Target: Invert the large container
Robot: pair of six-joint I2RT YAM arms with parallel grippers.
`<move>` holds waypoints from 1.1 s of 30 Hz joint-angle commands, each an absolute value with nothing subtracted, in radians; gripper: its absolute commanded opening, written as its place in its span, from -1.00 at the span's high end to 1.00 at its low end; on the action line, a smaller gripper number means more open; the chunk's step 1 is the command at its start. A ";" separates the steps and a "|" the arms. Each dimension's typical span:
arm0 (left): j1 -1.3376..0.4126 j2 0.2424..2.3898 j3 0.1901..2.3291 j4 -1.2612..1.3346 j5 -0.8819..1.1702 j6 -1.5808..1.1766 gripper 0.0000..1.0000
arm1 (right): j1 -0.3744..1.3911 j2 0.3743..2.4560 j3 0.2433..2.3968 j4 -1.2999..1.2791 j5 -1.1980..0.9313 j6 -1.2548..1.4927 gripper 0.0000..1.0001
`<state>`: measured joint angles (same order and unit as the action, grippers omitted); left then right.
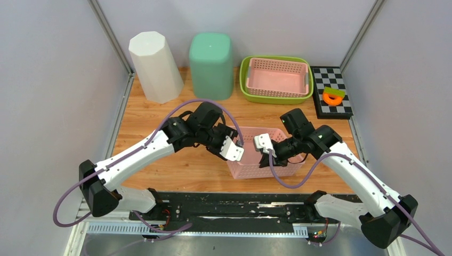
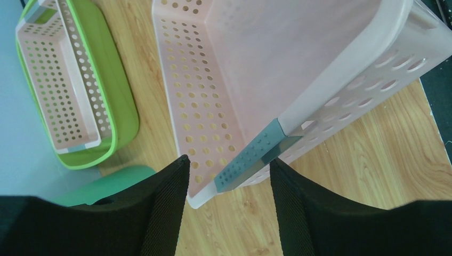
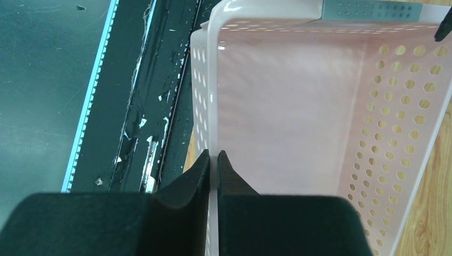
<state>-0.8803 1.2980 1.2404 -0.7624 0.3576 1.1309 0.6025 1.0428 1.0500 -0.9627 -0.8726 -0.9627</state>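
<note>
Big pink basket (image 1: 255,166) sits mid-bench (image 1: 154,114) at the near edge, with open wood behind it. My right claw (image 3: 213,154) is pinching its near wall. My left claw (image 2: 228,160) is spread either side of the grey handle (image 2: 256,154).

Set on the light wooden table (image 1: 160,114), along its far edge from left to right: a tall white faceted container (image 1: 155,66), standing just beside a rounded green container (image 1: 211,65); then a green tray (image 1: 244,80); then, in the far right corner, a black-and-white checkerboard (image 1: 326,77). Nearer the front, about midway across and well apart from that row, a pink perforated basket (image 1: 250,166), open side up; cannot tell whether flat on the wood or tipped.
</note>
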 commanded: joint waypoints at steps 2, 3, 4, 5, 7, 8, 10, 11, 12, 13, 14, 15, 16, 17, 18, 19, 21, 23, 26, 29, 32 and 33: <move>-0.895 1.308 1.245 -0.755 0.360 1.127 -0.17 | 0.617 1.037 1.058 -0.991 -0.931 -0.984 0.95; -0.896 1.307 1.242 -0.753 0.358 1.125 -0.17 | 0.618 1.037 1.060 -0.991 -0.932 -0.984 0.95; -0.896 1.306 1.239 -0.748 0.356 1.121 -0.17 | 0.617 1.037 1.061 -0.991 -0.934 -0.984 0.95; -0.896 1.303 1.236 -0.742 0.353 1.118 -0.15 | 0.617 1.037 1.063 -0.993 -0.937 -0.984 0.95; -0.896 1.300 1.228 -0.730 0.350 1.111 -0.13 | 0.618 1.037 1.072 -0.997 -0.948 -0.985 0.95; -0.896 1.297 1.224 -0.722 0.349 1.106 -0.12 | 0.617 1.038 1.078 -1.001 -0.958 -0.983 0.95; -0.895 1.295 1.216 -0.708 0.341 1.096 -0.08 | 0.618 1.043 1.093 -1.008 -0.980 -0.981 0.95; -0.896 1.294 1.212 -0.701 0.335 1.092 -0.06 | 0.618 1.048 1.103 -1.014 -0.991 -0.980 0.95; -0.896 1.292 1.209 -0.694 0.330 1.089 -0.04 | 0.617 1.055 1.114 -1.020 -1.002 -0.979 0.95; -0.896 1.291 1.204 -0.688 0.326 1.085 -0.01 | 0.617 1.063 1.126 -1.029 -1.012 -0.980 0.95; -0.896 1.288 1.199 -0.682 0.323 1.083 0.01 | 0.618 1.074 1.138 -1.036 -1.017 -0.980 0.95; -0.896 1.284 1.194 -0.677 0.320 1.081 0.04 | 0.617 1.082 1.150 -1.043 -1.022 -0.979 0.95; -0.896 1.280 1.186 -0.672 0.318 1.080 0.07 | 0.617 1.090 1.161 -1.050 -1.026 -0.980 0.95; -0.896 1.275 1.180 -0.667 0.316 1.079 0.10 | 0.618 1.098 1.172 -1.056 -1.029 -0.979 0.95; -0.896 1.270 1.175 -0.661 0.313 1.078 0.13 | 0.617 1.104 1.181 -1.061 -1.032 -0.979 0.95; -0.896 1.266 1.168 -0.656 0.309 1.076 0.15 | 0.616 1.108 1.190 -1.067 -1.033 -0.979 0.95; -0.896 1.257 1.156 -0.644 0.301 1.072 0.21 | 0.616 1.118 1.206 -1.074 -1.031 -0.978 0.95; -0.896 1.246 1.140 -0.626 0.287 1.060 0.28 | 0.616 1.124 1.214 -1.073 -1.020 -0.974 0.95; -0.896 1.225 1.104 -0.582 0.255 1.039 0.42 | 0.611 1.130 1.222 -1.074 -1.003 -0.972 0.95; -0.896 1.207 1.064 -0.527 0.213 1.018 0.59 | 0.606 1.136 1.231 -1.072 -0.982 -0.971 0.95; -0.896 1.191 1.033 -0.486 0.189 0.998 0.73 | 0.603 1.142 1.240 -1.068 -0.964 -0.970 0.95; -0.896 1.184 1.024 -0.475 0.186 0.991 0.78 | 0.602 1.146 1.242 -1.066 -0.958 -0.968 0.94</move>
<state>-0.8944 1.2041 1.0580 -0.5907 0.2474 1.0611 0.6006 1.1378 1.2053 -1.0550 -0.9154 -0.9562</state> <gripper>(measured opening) 0.304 0.064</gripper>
